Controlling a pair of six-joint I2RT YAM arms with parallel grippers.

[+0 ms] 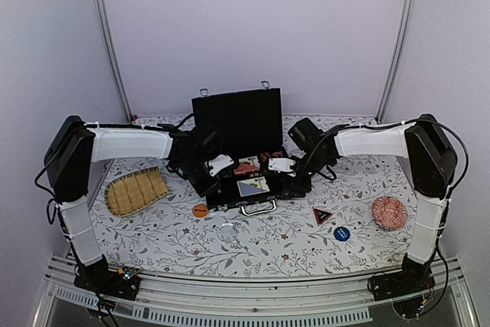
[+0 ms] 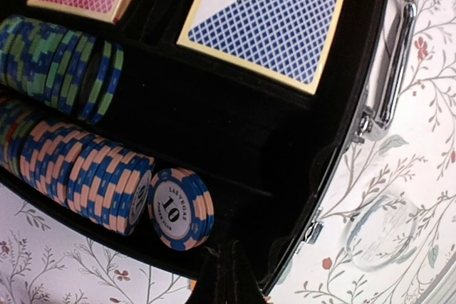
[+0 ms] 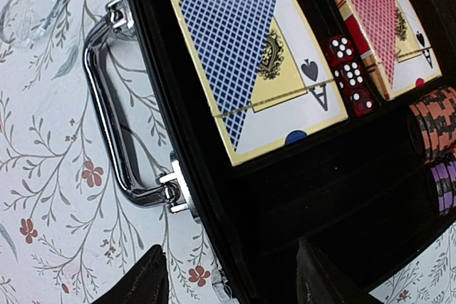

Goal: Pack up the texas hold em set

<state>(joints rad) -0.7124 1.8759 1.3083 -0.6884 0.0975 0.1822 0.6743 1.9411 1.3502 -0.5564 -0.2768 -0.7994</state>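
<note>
Texas hold em set, read from the table's [image 1: 253, 254] near edge outward: a small blue disc [image 1: 341, 233], a red-and-black triangular marker [image 1: 322, 216] and a small orange disc [image 1: 200, 210] lie loose in front of the black case [image 1: 237, 116], and a clear disc [image 2: 377, 236] rests just ahead of the silver handle [image 3: 117, 126]; I judge these four not yet packed. At the front wall I have the right gripper [image 3: 228, 282] with its fingers spread and empty, one over the table and one over the interior, beside the handle. The left gripper [image 2: 229, 268] is near the case's left front corner, fingers pressed together and holding nothing, just beside the blue-and-peach chip row [image 2: 85, 176], whose end chips [image 2: 179, 208] show a "10" face and sit askew from the rest. Deeper in lie the blue-backed deck [image 3: 249, 62], then the red dice [image 3: 349, 72] in their slot, then the red-backed deck [image 3: 377, 26], with further chip rows alongside; the case stands open at table centre, lid upright at the back. I take the step in hand to be seating those end chips. Procedure: push with the closed fingertips along the groove, low and slowly, so the chips close against their row without tipping neighbours; keep the right arm off the handle; do not lower the lid until every loose piece is inside.
</note>
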